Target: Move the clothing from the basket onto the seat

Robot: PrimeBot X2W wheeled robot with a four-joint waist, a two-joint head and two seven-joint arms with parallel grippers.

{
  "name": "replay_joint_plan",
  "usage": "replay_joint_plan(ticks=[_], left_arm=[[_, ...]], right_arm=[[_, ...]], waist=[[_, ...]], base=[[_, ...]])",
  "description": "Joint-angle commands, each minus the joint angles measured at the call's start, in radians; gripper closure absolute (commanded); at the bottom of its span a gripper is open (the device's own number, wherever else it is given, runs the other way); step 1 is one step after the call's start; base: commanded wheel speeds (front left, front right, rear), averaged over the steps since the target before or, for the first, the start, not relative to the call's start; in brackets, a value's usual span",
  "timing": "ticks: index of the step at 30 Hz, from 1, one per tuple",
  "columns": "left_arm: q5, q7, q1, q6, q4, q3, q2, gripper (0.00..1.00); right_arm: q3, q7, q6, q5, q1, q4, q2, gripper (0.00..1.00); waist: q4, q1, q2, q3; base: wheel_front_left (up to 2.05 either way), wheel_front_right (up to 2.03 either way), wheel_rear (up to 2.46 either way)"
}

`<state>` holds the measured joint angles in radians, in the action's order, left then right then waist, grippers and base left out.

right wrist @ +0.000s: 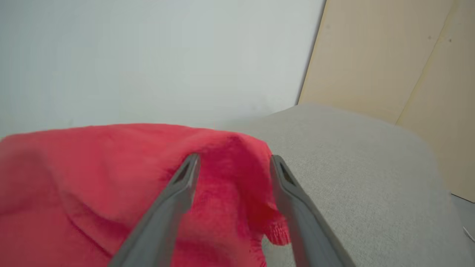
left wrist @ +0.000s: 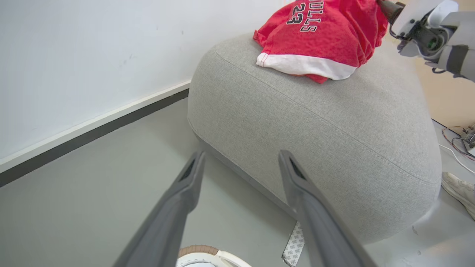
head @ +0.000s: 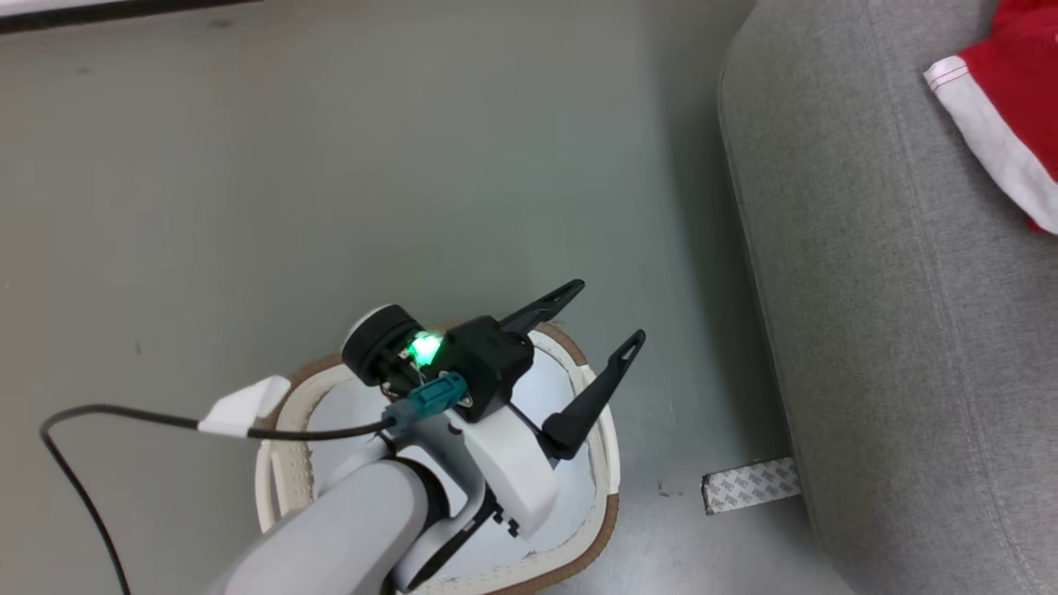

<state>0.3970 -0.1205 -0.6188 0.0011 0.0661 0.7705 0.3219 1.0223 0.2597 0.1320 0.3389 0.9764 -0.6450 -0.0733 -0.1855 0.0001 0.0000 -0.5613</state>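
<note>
The left gripper (head: 608, 310) has its fingers wide above the basket (head: 610, 496), and the right gripper (right wrist: 234, 157) also stands wide, with the clothing (right wrist: 92, 167) between its fingers on the seat (right wrist: 352, 167)

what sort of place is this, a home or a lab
Likely a lab or test room, not a home: bare grey floor, a patterned tape strip stuck to it beside the large light grey fabric seat, and loose wires nearby.

clothing (head: 1010, 99) on seat (head: 893, 330), basket (head: 610, 496) left of seat
</note>
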Motion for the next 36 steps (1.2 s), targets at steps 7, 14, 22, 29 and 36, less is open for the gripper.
replay_joint_plan(ticks=[7,14,22,29,36], left_arm=[[0.011,0.081,0.029,0.03,-0.046,-0.039,0.017,0.0],[0.058,0.199,0.118,0.07,-0.137,-0.087,-0.001,0.0],[0.132,0.305,0.253,0.123,-0.258,-0.143,-0.024,0.0],[0.168,0.364,0.347,0.15,-0.328,-0.188,-0.033,0.0],[0.17,0.385,0.415,0.148,-0.389,-0.241,-0.044,0.0]], right_arm=[[-0.175,0.004,-0.002,-0.067,-0.205,0.188,0.02,0.0],[-0.394,0.004,-0.002,-0.179,-0.435,0.344,0.024,0.0],[-0.645,0.004,-0.002,-0.284,-0.634,0.386,0.024,0.0],[-0.795,0.004,-0.002,-0.328,-0.737,0.348,0.024,0.0],[-0.901,0.004,-0.002,-0.373,-0.826,0.33,0.023,0.0]], waist=[[-0.012,-0.0001,0.0,0.102],[0.013,-0.0001,0.0,0.271],[0.071,-0.0001,0.0,0.474],[0.134,-0.0001,0.0,0.569],[0.187,-0.0001,0.0,0.611]], base=[[0.0,0.0,0.0],[0.0,0.0,0.0],[0.0,0.0,0.0],[0.0,0.0,0.0],[0.0,0.0,0.0]])
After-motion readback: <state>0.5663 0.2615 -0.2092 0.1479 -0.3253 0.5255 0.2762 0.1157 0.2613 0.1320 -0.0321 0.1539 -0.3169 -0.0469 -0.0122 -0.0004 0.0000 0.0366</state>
